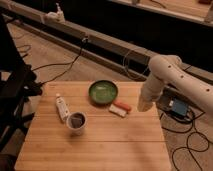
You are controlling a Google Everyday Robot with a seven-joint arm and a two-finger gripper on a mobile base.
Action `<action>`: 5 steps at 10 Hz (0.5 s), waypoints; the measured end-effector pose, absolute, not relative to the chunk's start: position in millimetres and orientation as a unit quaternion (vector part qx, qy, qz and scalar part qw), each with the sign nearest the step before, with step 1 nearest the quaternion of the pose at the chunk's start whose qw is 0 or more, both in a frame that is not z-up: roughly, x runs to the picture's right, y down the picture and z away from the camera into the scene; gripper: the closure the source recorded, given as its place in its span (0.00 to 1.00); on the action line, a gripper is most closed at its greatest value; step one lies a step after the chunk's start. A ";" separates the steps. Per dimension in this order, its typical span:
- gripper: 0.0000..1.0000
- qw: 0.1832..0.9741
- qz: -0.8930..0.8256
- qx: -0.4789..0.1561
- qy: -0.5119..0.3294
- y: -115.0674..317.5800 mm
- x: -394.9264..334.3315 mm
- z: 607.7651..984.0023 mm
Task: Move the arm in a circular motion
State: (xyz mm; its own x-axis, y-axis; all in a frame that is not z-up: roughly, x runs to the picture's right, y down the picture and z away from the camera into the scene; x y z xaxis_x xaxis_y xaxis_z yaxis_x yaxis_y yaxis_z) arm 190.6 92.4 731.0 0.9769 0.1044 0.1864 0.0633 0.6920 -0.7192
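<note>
I've got the arm [172,75] right of the green bowl [103,92], bent downward. The gripper [144,104] hangs at the bench's [100,150] right edge, and I can't tell its state. A red-white packet [120,108] lies between bowl and gripper. Cup [76,121] and white tube [61,106] sit front-left of the bowl. Most open room is along the bench's near edge, well in front of the bowl.

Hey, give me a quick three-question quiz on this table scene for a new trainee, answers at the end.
1. True or false: the hand hangs near the table's right edge, to the right of the bowl.
2. Fill in: the cup stands beside a white ____.
3. Which lies nearest the hand? A) bowl B) cup C) packet

Key: 1 true; 2 tube; 3 C.
</note>
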 end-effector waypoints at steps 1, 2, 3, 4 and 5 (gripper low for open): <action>1.00 0.915 0.008 -0.388 -0.109 81.2 183.9 740.2; 1.00 0.916 -0.002 -0.384 -0.120 66.9 168.0 750.9; 1.00 0.913 -0.012 -0.384 -0.137 57.4 148.1 758.7; 1.00 0.908 -0.024 -0.388 -0.158 50.6 122.1 765.1; 1.00 0.900 -0.042 -0.394 -0.184 48.0 89.4 765.5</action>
State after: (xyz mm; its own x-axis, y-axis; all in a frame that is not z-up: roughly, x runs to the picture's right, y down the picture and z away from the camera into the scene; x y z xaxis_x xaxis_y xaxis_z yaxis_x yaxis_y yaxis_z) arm 89.4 48.0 765.5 0.9292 0.0700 0.3630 0.2194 0.6860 -0.6937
